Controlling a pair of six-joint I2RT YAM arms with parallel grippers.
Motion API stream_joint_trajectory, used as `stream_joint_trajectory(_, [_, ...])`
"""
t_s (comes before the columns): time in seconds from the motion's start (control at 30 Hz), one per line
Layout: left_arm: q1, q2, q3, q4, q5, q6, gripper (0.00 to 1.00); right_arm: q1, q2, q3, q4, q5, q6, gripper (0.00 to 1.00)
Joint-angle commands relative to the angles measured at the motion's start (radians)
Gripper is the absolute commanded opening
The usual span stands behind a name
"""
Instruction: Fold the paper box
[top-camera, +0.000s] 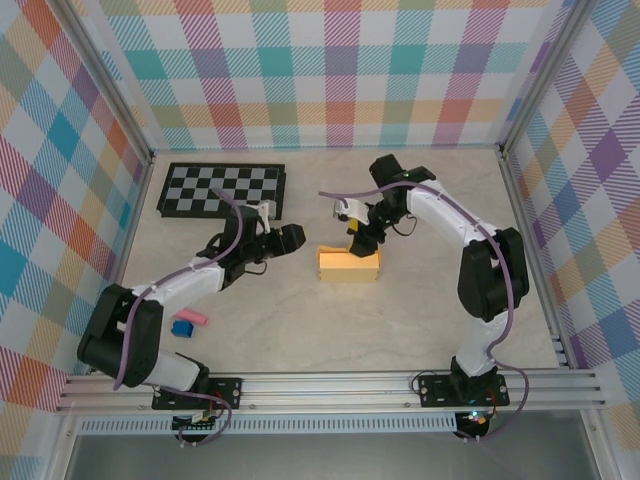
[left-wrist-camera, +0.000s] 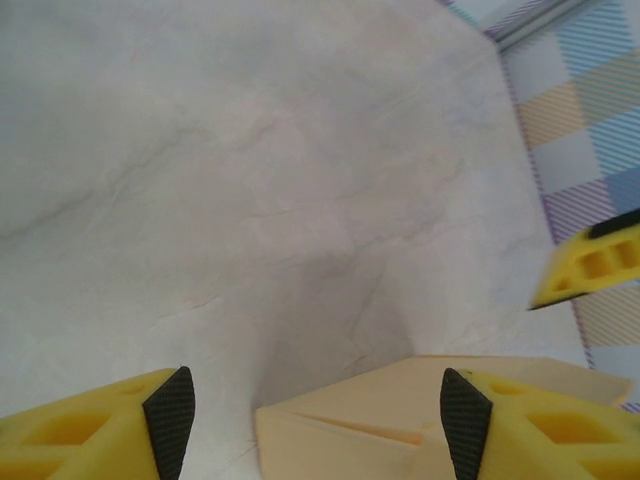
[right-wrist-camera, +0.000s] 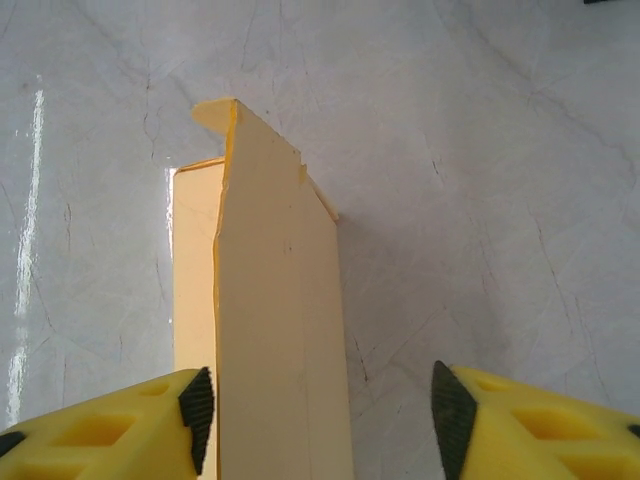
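Note:
The paper box (top-camera: 349, 266) is a yellow-orange card box lying near the middle of the table. My right gripper (top-camera: 358, 240) hangs over its back edge. In the right wrist view the jaws (right-wrist-camera: 320, 415) stand open around a raised panel of the box (right-wrist-camera: 275, 310), which lies close to the left pad (right-wrist-camera: 197, 412) and well away from the right one. My left gripper (top-camera: 293, 239) sits just left of the box, open. In the left wrist view its jaws (left-wrist-camera: 315, 395) are apart, with a corner of the box (left-wrist-camera: 390, 425) ahead between them.
A black-and-white checkerboard panel (top-camera: 222, 190) lies at the back left. Small pink (top-camera: 190, 317) and blue (top-camera: 181, 328) pieces rest near the left arm's base. Plaid walls enclose the table on three sides. One yellow finger (left-wrist-camera: 590, 262) of the right gripper shows in the left wrist view.

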Motion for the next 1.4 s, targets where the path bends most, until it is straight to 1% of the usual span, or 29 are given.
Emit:
stream_joint_trajectory(0.0, [0.012,0.058,0.064,-0.063,-0.034,-0.045,0.69,0.018,-0.051,0.020,-0.005,-0.035,-0.050,0.67])
stream_joint_trajectory(0.03, [0.016,0.077,0.092,-0.086,-0.020,-0.044,0.69,0.026,-0.065,0.013,0.002,-0.022,-0.053,0.72])
stream_joint_trajectory(0.07, [0.019,0.095,0.115,-0.107,-0.005,-0.037,0.69,0.038,-0.080,0.000,0.011,-0.002,-0.058,0.79])
stream_joint_trajectory(0.1, [0.019,0.103,0.128,-0.118,0.007,-0.030,0.69,0.048,-0.096,-0.013,0.020,0.017,-0.062,0.80])
stream_joint_trajectory(0.2, [0.019,0.104,0.135,-0.137,0.028,-0.002,0.69,0.073,-0.127,-0.049,0.040,0.061,-0.065,1.00])
stream_joint_trajectory(0.33, [0.017,0.132,0.145,-0.194,0.069,0.057,0.71,0.123,-0.124,-0.078,0.052,0.117,-0.066,1.00])
stream_joint_trajectory(0.43, [0.007,0.163,0.147,-0.199,0.091,0.063,0.71,0.156,-0.115,-0.096,0.064,0.136,-0.051,1.00])
stream_joint_trajectory(0.57, [0.004,0.169,0.133,-0.197,0.057,0.061,0.72,0.184,-0.099,-0.121,0.099,0.191,-0.022,1.00])
stream_joint_trajectory(0.63, [0.004,0.174,0.128,-0.196,0.059,0.062,0.72,0.194,-0.094,-0.126,0.113,0.212,-0.018,1.00])
stream_joint_trajectory(0.77, [0.004,0.192,0.120,-0.180,0.076,0.040,0.72,0.203,-0.073,-0.114,0.119,0.240,-0.010,1.00])
stream_joint_trajectory(0.93, [0.004,0.197,0.097,-0.135,0.079,-0.006,0.72,0.211,-0.051,-0.109,0.114,0.242,-0.005,1.00])
stream_joint_trajectory(1.03, [0.004,0.194,0.089,-0.113,0.099,-0.021,0.72,0.225,-0.039,-0.113,0.120,0.255,0.000,0.99])
stream_joint_trajectory(1.1, [0.004,0.192,0.086,-0.103,0.116,-0.024,0.73,0.232,-0.032,-0.116,0.124,0.271,0.003,0.96])
stream_joint_trajectory(1.2, [0.004,0.195,0.087,-0.084,0.144,-0.036,0.74,0.234,-0.025,-0.121,0.132,0.293,0.005,0.88])
stream_joint_trajectory(1.37, [0.004,0.219,0.096,-0.081,0.233,-0.051,0.74,0.234,-0.025,-0.145,0.170,0.322,-0.017,0.76])
